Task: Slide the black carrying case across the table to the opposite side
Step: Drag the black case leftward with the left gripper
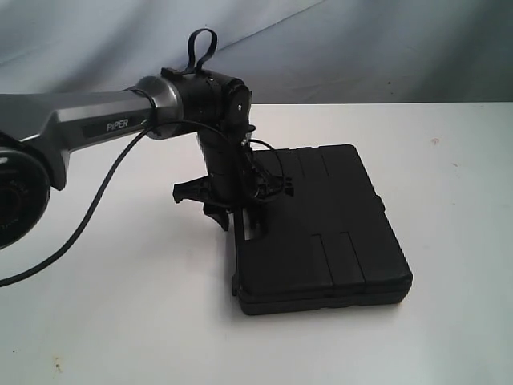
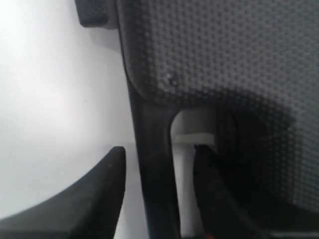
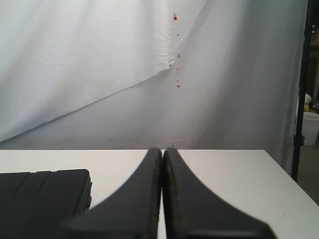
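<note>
The black case (image 1: pixel 321 233) lies flat on the white table (image 1: pixel 120 321), right of middle in the exterior view. My left gripper (image 1: pixel 239 220) points down at the case's left edge. In the left wrist view that gripper (image 2: pixel 159 149) stands open astride the handle bar (image 2: pixel 154 169): one finger (image 2: pixel 107 189) is outside the case, the other (image 2: pixel 209 184) sits in the handle slot, and white shows on both sides of the bar. My right gripper (image 3: pixel 162 151) is shut on nothing, above the table, with the case (image 3: pixel 45 199) off to one side of it.
A white cloth backdrop (image 3: pixel 99 74) hangs behind the table. Past the table's edge (image 3: pixel 279 167) stand a black pole (image 3: pixel 301 89) and a white bucket (image 3: pixel 311 127). The left arm's black cable (image 1: pixel 88 216) loops over the table's left part.
</note>
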Controlling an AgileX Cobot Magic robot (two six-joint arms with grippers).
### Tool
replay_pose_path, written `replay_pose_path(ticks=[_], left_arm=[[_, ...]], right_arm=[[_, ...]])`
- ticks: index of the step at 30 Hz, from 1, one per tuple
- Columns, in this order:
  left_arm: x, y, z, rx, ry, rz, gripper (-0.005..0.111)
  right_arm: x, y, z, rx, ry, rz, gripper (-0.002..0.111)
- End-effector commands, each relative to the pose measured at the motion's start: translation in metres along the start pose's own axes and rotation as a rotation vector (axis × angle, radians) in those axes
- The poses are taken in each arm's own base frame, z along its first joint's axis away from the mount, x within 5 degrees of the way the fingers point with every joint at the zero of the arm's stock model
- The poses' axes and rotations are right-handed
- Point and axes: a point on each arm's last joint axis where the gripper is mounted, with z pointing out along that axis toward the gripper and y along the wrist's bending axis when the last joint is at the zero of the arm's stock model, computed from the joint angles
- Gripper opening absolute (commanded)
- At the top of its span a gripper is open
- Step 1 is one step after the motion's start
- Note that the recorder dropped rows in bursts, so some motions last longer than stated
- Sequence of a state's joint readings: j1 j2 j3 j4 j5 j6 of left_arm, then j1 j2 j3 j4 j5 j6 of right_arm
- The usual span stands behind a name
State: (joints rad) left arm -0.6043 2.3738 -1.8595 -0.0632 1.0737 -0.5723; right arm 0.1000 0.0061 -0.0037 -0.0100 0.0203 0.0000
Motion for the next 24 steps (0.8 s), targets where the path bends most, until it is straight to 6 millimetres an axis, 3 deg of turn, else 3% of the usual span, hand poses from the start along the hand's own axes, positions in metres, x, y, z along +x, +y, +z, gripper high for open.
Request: replay_pose_path(ticks=[1,4,6,7,8,24], left_arm=[[-0.001,-0.002,0.006,-0.002,-0.007,0.011,0.042],[-0.002,-0.003,0.006,0.007,-0.025,0.003,0.041],[-0.003,-0.003,0.006,0.008,-0.027,0.002,0.024],[-0.003,-0.003,0.006,0.006,-0.028,0.004,0.005],[-0.003,-0.002,0.006,0.005,-0.029,0.004,0.000],[-0.010,0.016,0.006,0.009,0.000,0.010,0.000]], right_arm=[[0.001,0.000,0.000,0.009,-0.003,-0.002,0.000],[0.001,0.000,0.000,0.009,-0.003,-0.002,0.000],[0.001,0.000,0.000,0.009,-0.003,-0.002,0.000],[0.001,0.000,0.000,0.009,-0.003,-0.002,0.000],[0.001,0.000,0.000,0.009,-0.003,-0.002,0.000],[0.001,0.000,0.000,0.009,-0.003,-0.002,0.000]])
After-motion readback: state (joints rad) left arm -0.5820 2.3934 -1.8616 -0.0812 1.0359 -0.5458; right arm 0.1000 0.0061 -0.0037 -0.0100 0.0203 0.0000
